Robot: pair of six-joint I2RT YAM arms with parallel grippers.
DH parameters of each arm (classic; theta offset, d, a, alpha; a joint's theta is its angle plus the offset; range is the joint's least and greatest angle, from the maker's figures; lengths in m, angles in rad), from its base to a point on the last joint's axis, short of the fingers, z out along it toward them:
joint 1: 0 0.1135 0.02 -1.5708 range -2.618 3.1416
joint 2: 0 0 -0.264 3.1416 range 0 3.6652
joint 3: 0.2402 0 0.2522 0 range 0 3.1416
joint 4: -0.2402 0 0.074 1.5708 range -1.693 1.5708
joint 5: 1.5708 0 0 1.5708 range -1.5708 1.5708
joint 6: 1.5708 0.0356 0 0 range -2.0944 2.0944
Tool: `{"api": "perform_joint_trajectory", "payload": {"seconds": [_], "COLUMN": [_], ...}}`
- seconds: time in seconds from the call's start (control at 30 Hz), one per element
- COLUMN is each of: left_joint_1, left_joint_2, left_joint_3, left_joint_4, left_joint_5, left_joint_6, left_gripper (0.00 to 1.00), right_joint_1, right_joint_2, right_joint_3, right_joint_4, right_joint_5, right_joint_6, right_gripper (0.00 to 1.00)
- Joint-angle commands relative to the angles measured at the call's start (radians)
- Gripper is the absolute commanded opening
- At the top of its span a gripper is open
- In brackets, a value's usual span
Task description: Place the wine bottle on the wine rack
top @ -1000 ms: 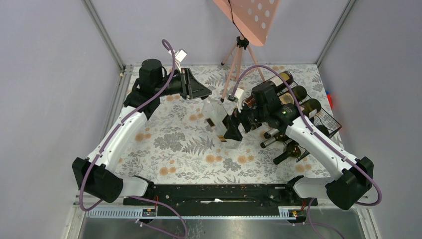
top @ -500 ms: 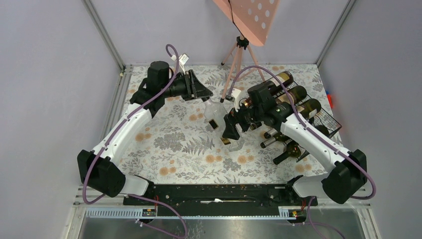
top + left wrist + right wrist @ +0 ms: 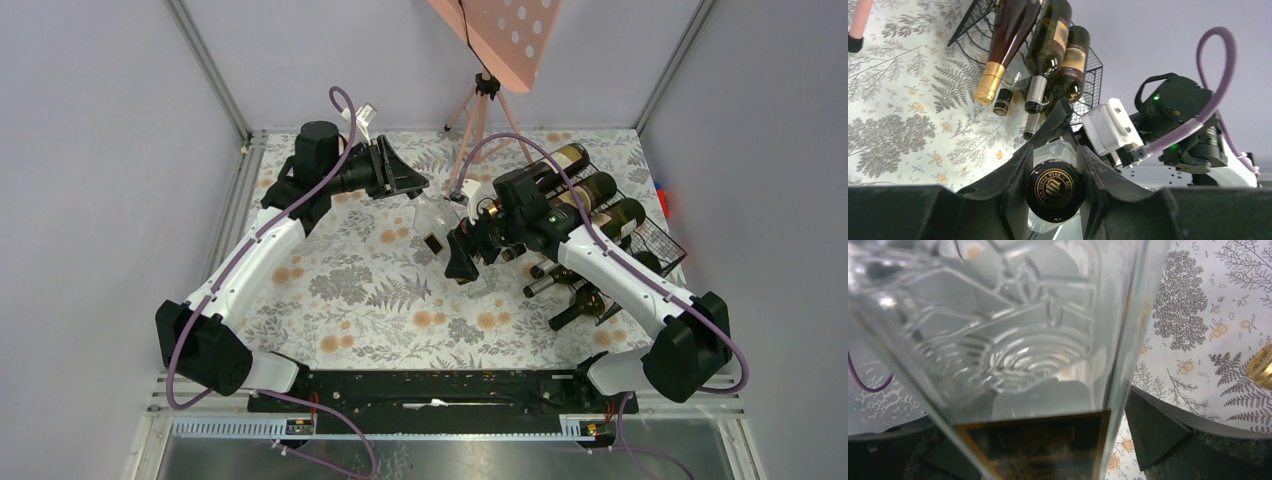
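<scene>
One robot arm is holding one clear, moulded-glass wine bottle (image 3: 430,222) with a black cap over the middle of the fern-printed tablecloth (image 3: 350,290). The left gripper (image 3: 1055,150) is clamping narrowly on the capped neck, its fingers (image 3: 1015,170) pressing either side. The right gripper (image 3: 1038,440) is open around the body near its dark, gold-edged label. The black thin-wire wine rack (image 3: 655,240), carrying several dark bottles (image 3: 590,190), is standing at the bottle's three o'clock, apart from it. A pink tripod stand (image 3: 478,115) is rising at twelve o'clock before pale grey walls (image 3: 100,150).
</scene>
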Motion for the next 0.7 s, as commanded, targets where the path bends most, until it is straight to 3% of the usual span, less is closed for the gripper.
{"api": "perform_joint_trajectory", "payload": {"seconds": [0.0, 0.67], "left_joint_1": [-0.004, 0.031], "left_joint_2": [-0.026, -0.053], "left_joint_3": [0.017, -0.022], "left_joint_4": [0.237, 0.257], "left_joint_5": [0.119, 0.113], "left_joint_6": [-0.180, -0.204], "left_gripper": [0.00, 0.00], "right_joint_1": [0.006, 0.006], "right_joint_2": [-0.023, -0.103], "right_joint_3": [-0.015, -0.056], "right_joint_4": [0.045, 0.051], "right_joint_5": [-0.042, -0.024], "right_joint_6": [-0.008, -0.048], "right_gripper": [1.00, 0.98]}}
